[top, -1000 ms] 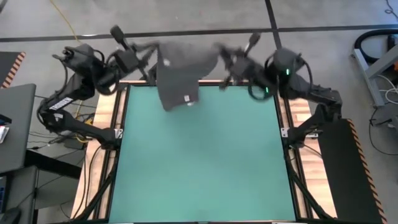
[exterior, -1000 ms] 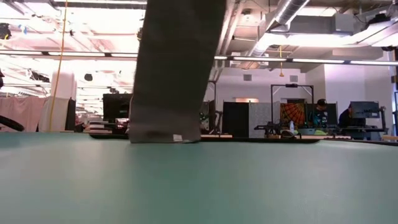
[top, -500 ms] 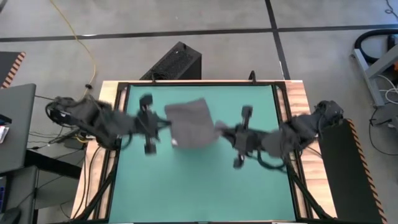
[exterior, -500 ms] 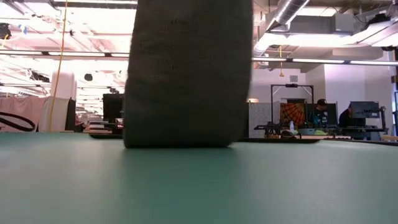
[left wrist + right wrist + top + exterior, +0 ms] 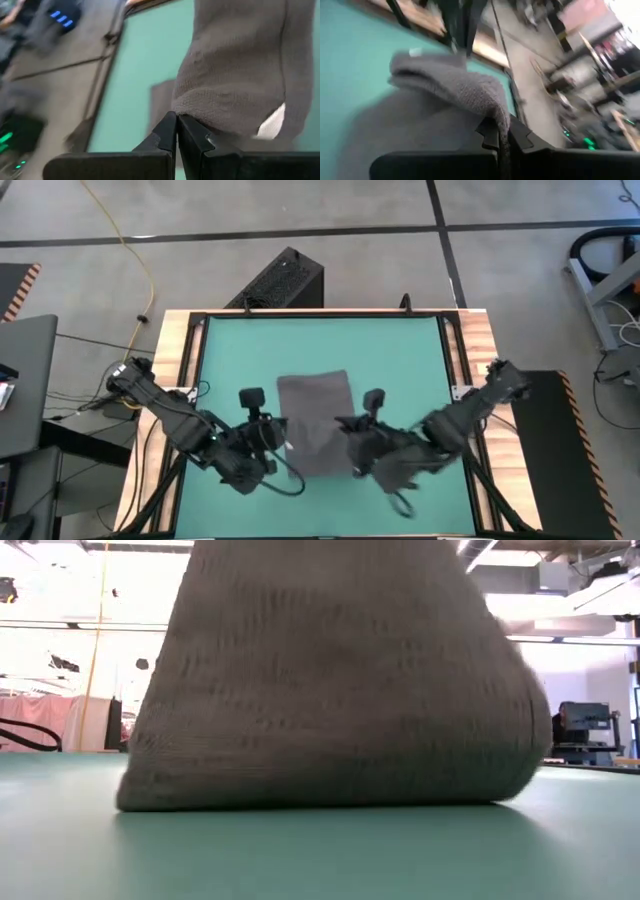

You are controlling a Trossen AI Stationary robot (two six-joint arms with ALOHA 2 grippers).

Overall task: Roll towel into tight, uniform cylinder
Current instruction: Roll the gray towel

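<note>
The dark grey towel [image 5: 314, 415] lies over the middle of the teal mat [image 5: 400, 360], with its far end resting on the mat. In the low view the towel [image 5: 330, 690] fills most of the picture, its lower edge on the mat. My left gripper [image 5: 284, 462] is shut on the towel's near left corner. My right gripper [image 5: 352, 460] is shut on its near right corner. A white tag [image 5: 272, 125] shows near the left gripper's hold. My left gripper pinches the towel's near left corner edge [image 5: 186, 111] between its two shut fingers. The cloth bunches right at the fingertips and runs away from them toward the mat. My right gripper pinches the towel's near right corner [image 5: 497, 107] between its two shut fingers. The cloth folds over the fingertips and droops away toward the mat.
The mat is framed by a black rail and wooden strips [image 5: 475, 350]. A black box [image 5: 285, 280] stands on the floor beyond the far edge. A dark side table [image 5: 25, 380] stands to the left.
Both grippers have swung from the table's far edge toward its near edge, and lower, staying shut on the towel. The towel, which hung over the far edge, has been carried across and now trails over the middle of the mat.
</note>
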